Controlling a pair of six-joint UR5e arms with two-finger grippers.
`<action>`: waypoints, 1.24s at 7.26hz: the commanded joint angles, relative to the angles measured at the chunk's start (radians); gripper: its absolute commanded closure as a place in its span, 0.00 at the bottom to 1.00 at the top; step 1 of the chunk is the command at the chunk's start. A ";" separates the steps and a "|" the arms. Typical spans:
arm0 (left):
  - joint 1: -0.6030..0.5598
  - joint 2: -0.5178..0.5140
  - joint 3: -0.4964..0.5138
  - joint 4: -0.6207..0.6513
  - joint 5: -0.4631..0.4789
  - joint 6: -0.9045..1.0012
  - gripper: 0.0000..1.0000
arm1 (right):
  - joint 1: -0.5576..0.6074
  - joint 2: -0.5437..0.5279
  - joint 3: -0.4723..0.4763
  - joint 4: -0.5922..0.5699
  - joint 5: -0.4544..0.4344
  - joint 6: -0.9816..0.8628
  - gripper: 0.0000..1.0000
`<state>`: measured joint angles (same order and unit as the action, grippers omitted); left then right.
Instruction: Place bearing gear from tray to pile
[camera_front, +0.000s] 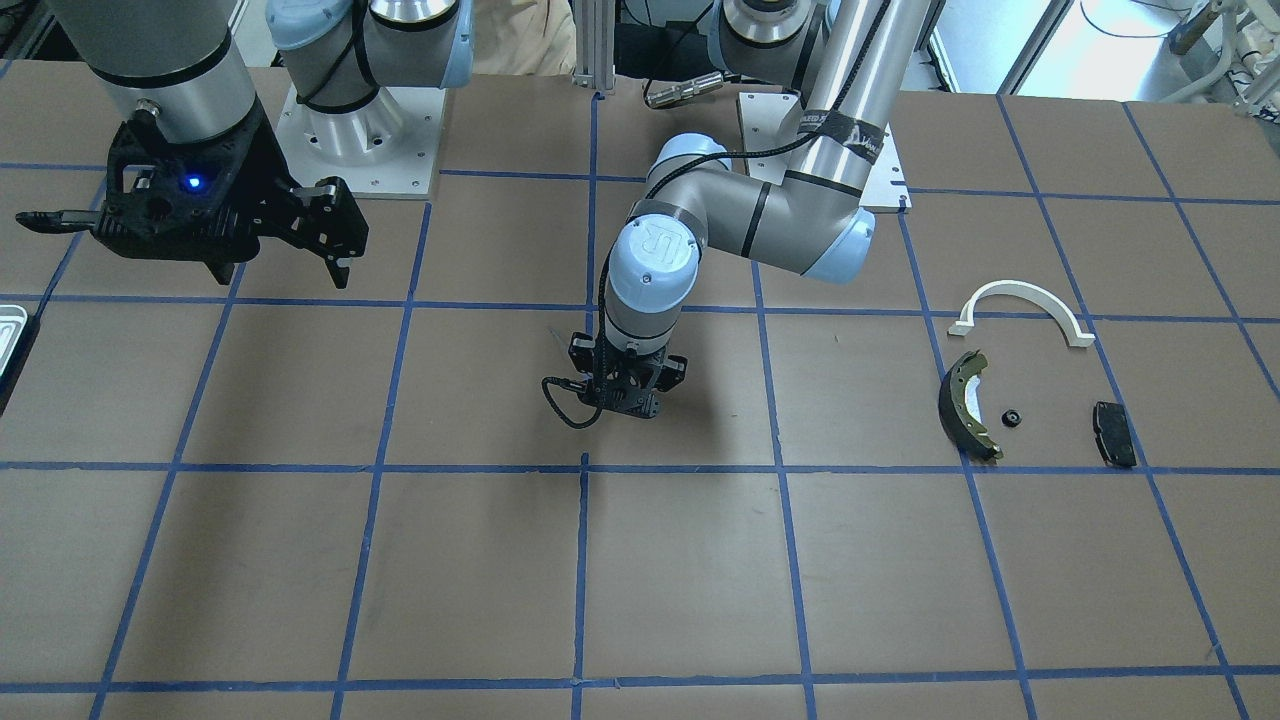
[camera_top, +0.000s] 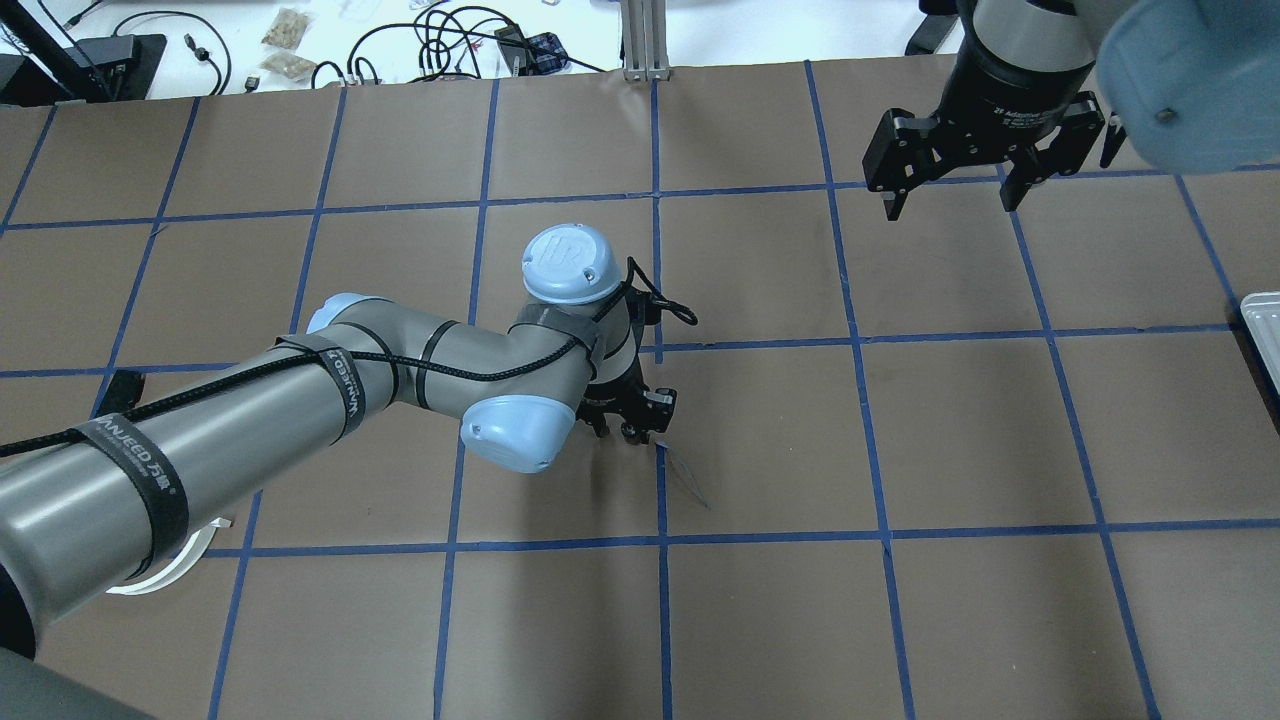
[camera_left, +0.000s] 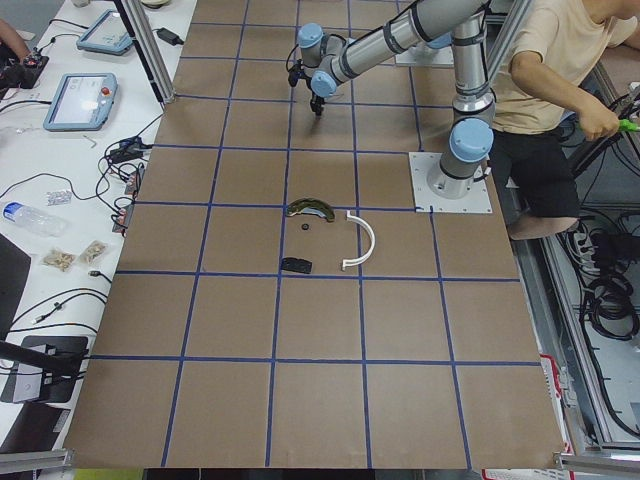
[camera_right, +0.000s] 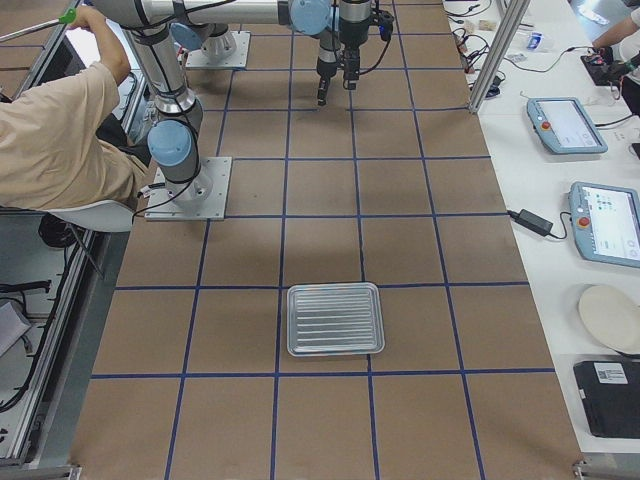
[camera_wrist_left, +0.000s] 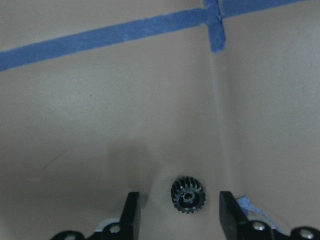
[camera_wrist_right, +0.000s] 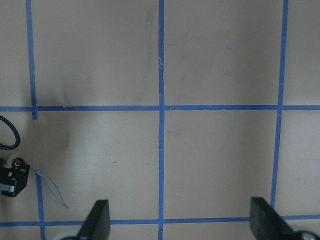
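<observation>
A small black toothed bearing gear (camera_wrist_left: 188, 195) lies flat on the brown table between the fingers of my left gripper (camera_wrist_left: 178, 220), which is open and low over the table's middle (camera_front: 622, 398) (camera_top: 632, 418). My right gripper (camera_top: 950, 195) (camera_wrist_right: 182, 225) is open, empty and held high above the table. The silver tray (camera_right: 335, 319) lies towards the robot's right end (camera_front: 10, 335) (camera_top: 1262, 328). The pile lies at the other end: a white arch (camera_front: 1022, 303), an olive-grey brake shoe (camera_front: 966, 405), a black pad (camera_front: 1114, 432) and a small black part (camera_front: 1011, 417).
Blue tape lines grid the brown table (camera_front: 700, 580). A person in a beige shirt (camera_right: 55, 130) sits behind the robot's bases. Tablets and cables lie on the white bench (camera_right: 590, 200) across the table.
</observation>
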<state>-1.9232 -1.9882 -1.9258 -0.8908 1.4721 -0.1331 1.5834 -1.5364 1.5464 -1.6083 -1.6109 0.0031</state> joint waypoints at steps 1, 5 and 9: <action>0.000 -0.004 0.004 0.001 -0.001 0.003 0.81 | -0.002 -0.001 0.001 0.028 0.015 0.009 0.00; 0.036 0.028 0.031 -0.011 -0.021 0.023 1.00 | -0.002 -0.001 0.001 0.022 0.037 0.009 0.00; 0.391 0.066 0.406 -0.571 0.101 0.404 1.00 | 0.000 0.004 0.001 0.031 0.042 0.009 0.00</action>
<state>-1.6553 -1.9290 -1.6517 -1.2635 1.4935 0.1363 1.5822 -1.5347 1.5478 -1.5799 -1.5702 0.0135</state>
